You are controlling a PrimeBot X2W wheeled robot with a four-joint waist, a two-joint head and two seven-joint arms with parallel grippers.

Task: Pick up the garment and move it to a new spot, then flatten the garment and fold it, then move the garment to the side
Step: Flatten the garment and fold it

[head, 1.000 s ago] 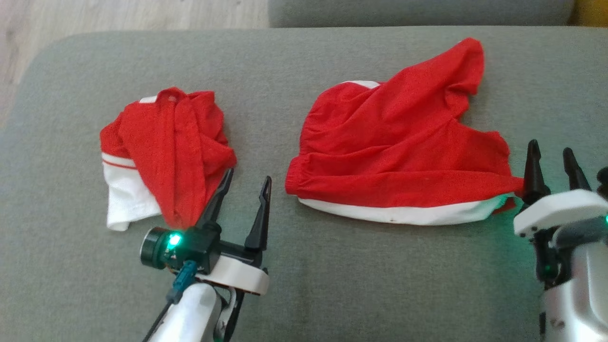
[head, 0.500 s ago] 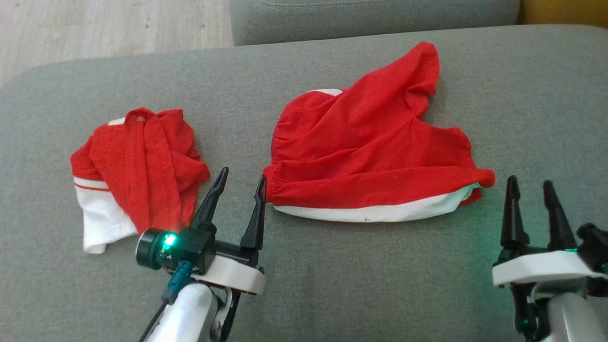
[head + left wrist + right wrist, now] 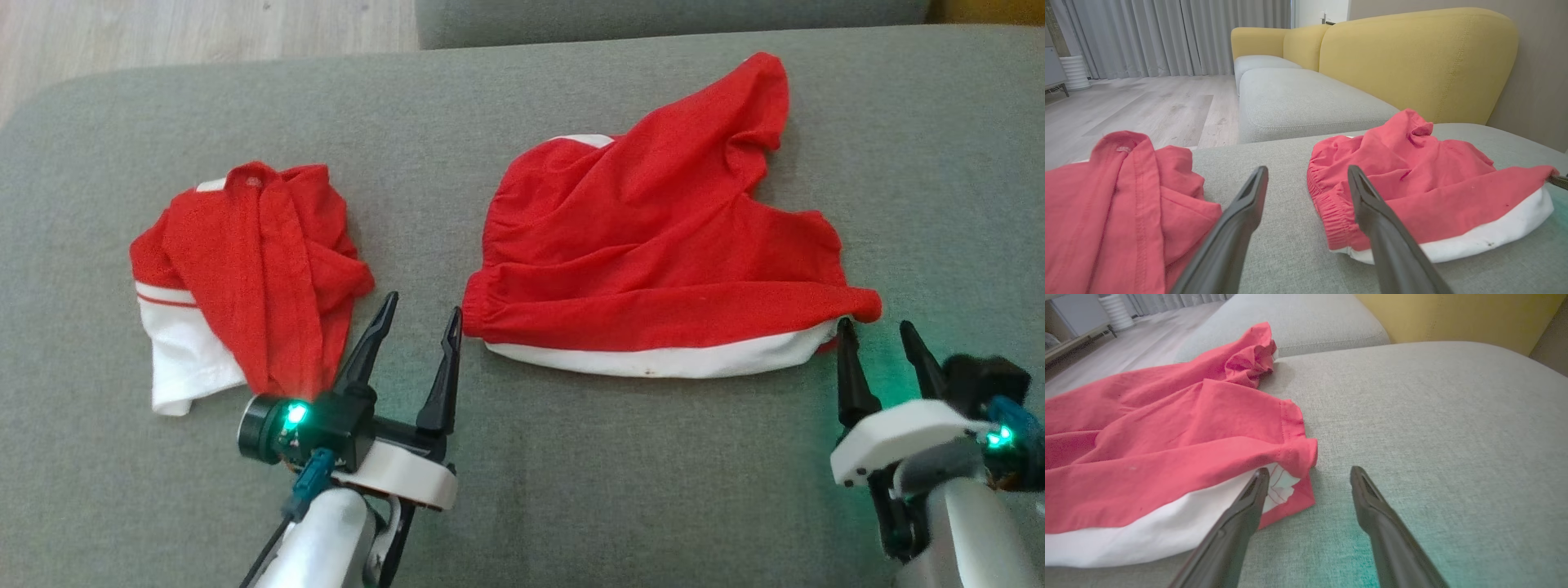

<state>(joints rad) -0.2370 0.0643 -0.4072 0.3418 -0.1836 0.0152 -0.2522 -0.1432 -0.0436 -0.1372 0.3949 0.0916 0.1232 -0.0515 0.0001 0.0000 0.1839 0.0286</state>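
Grey sofa cushion (image 3: 571,490) carries the red garment (image 3: 653,261) at centre right of the head view. Both stand released: left pincer (image 3: 424,304) beside its lower-left corner, right pincer (image 3: 875,325) at its lower-right corner. We should pinch both corners, catching every layer.

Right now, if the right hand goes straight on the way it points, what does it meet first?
Probably the corner of the larger red garment: one finger of the right hand is at its hem, while the other faces bare grey cushion.
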